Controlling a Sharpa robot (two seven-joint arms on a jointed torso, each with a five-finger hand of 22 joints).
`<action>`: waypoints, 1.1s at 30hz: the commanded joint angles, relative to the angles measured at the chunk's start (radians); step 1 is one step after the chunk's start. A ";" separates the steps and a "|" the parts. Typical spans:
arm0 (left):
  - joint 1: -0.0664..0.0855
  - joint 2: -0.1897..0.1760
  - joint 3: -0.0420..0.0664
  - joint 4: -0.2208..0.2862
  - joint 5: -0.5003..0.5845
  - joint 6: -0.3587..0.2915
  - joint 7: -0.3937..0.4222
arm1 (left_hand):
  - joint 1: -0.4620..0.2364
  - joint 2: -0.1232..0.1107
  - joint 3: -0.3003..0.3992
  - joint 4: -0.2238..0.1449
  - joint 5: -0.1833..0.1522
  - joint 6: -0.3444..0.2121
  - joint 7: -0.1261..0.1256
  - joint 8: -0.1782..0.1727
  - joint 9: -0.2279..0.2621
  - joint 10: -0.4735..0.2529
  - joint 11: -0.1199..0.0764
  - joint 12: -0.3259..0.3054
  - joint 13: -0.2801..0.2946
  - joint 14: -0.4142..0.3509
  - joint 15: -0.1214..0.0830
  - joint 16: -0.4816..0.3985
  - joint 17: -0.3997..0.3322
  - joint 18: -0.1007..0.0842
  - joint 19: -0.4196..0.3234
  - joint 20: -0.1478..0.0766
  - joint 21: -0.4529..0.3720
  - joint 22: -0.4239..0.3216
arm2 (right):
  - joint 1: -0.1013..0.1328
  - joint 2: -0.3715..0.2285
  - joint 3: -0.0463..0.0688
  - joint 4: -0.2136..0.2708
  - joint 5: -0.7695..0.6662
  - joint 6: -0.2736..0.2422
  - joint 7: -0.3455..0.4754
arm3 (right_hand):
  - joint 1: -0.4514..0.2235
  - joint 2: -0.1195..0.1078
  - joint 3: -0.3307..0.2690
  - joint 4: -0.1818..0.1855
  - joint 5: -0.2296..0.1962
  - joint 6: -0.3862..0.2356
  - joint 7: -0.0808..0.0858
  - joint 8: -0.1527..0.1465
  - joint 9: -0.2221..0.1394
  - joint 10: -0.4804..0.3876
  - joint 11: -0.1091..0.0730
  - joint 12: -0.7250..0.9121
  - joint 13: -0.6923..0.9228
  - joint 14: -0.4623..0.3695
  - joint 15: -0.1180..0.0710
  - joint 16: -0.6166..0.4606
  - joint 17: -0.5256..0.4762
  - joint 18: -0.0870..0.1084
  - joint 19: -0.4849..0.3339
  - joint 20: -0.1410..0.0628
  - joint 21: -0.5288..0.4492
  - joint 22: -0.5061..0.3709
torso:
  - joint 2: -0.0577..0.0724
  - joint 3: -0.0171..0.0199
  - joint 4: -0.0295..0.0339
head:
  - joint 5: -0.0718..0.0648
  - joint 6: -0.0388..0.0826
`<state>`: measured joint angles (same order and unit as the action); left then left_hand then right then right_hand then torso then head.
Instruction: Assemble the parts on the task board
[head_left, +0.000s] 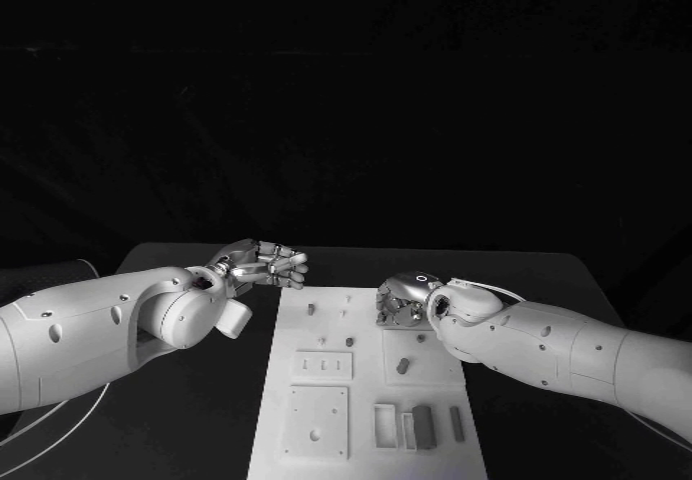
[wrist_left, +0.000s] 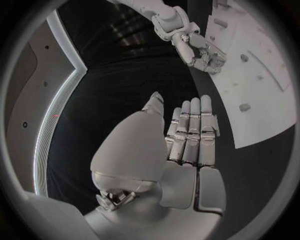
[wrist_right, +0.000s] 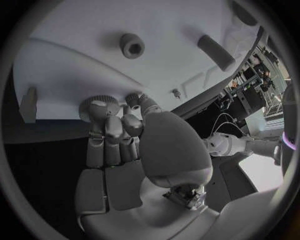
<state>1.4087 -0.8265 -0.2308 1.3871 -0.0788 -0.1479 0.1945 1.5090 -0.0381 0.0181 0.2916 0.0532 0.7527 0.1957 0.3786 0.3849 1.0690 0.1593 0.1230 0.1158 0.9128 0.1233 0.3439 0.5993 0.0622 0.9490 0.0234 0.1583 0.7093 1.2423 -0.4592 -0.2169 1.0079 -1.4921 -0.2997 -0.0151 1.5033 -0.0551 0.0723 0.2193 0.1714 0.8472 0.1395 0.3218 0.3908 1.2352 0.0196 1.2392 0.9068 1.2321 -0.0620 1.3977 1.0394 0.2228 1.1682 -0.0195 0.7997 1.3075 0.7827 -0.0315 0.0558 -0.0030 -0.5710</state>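
I am holding my right hand (head_left: 408, 300) low, fingers curled and grasping nothing I can see, over the task board (head_left: 325, 440)'s far right edge; my left hand (head_left: 263, 266) hovers released, far-left. Nearest part (head_left: 404, 365) needs a precise pinch.

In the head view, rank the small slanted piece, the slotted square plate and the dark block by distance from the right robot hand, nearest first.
From the right robot hand:
1. Slanted piece: middle row, right side, just below the hand in the picture.
2. Slotted plate: middle row, left side.
3. Dark block: row nearest the robot, right side.
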 joint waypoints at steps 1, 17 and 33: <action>0.002 -0.001 0.001 -0.001 -0.004 0.013 0.007 | -0.005 0.000 -0.002 0.000 0.002 -0.003 0.009 -0.005 -0.002 0.008 -0.002 -0.006 -0.001 -0.002 0.007 -0.007 0.002 0.017 -0.004 0.006 -0.005 -0.002 | -0.009 -0.003 -0.006 -0.001 -0.016 0.030 -0.009 | 0.008 -0.004 0.003 0.004 0.001 0.001 0.002 -0.004 -0.004 -0.001 0.007 0.004 -0.002 0.018 -0.017 0.005 0.000 0.039 -0.003 -0.005 0.006 0.024 | 0.004 -0.0001 -0.0002 | -0.003 0.003; 0.002 -0.001 0.001 -0.007 -0.004 0.009 0.009 | 0.000 0.001 0.001 0.000 0.003 -0.004 0.009 -0.007 -0.002 0.008 -0.001 -0.008 -0.002 -0.003 0.008 -0.010 0.003 0.017 -0.005 0.007 -0.006 -0.002 | -0.009 -0.014 -0.006 0.004 0.000 0.034 0.015 | 0.010 -0.032 -0.007 0.006 0.010 -0.006 0.005 -0.015 -0.008 0.000 0.010 0.002 -0.012 0.004 -0.014 -0.002 -0.017 0.039 -0.013 -0.003 0.011 0.022 | 0.009 -0.0010 0.0030 | -0.003 0.013; 0.002 -0.001 0.001 -0.010 -0.004 0.006 0.010 | 0.001 0.000 0.001 0.000 0.003 -0.004 0.010 -0.007 -0.002 0.009 -0.001 -0.009 -0.002 -0.004 0.008 -0.011 0.004 0.017 -0.005 0.007 -0.007 -0.002 | -0.009 -0.036 -0.006 0.030 0.000 0.036 0.015 | 0.016 -0.035 -0.006 0.006 0.018 -0.005 0.006 -0.017 -0.008 0.000 0.011 0.001 -0.015 0.005 -0.013 -0.001 -0.015 0.039 -0.015 -0.002 0.011 0.022 | 0.012 0.0005 0.0024 | -0.003 0.019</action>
<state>1.4094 -0.8284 -0.2310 1.3763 -0.0799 -0.1484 0.1945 1.5090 -0.0381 0.0181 0.2916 0.0532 0.7521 0.1962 0.3748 0.3841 1.0703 0.1606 0.1161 0.1151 0.9090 0.1270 0.3361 0.6031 0.0691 0.9454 0.0269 0.1544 0.7084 1.2455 -0.4926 -0.2148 1.0380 -1.4830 -0.3150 0.0186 1.5162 -0.0819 0.0694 0.2222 0.1821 0.8446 0.1415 0.2981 0.3805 1.2349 0.0267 1.2393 0.8936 1.2307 -0.0650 1.3972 1.0226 0.2228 1.1610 -0.0194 0.8050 1.3074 0.7946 -0.0313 0.0578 -0.0072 -0.5514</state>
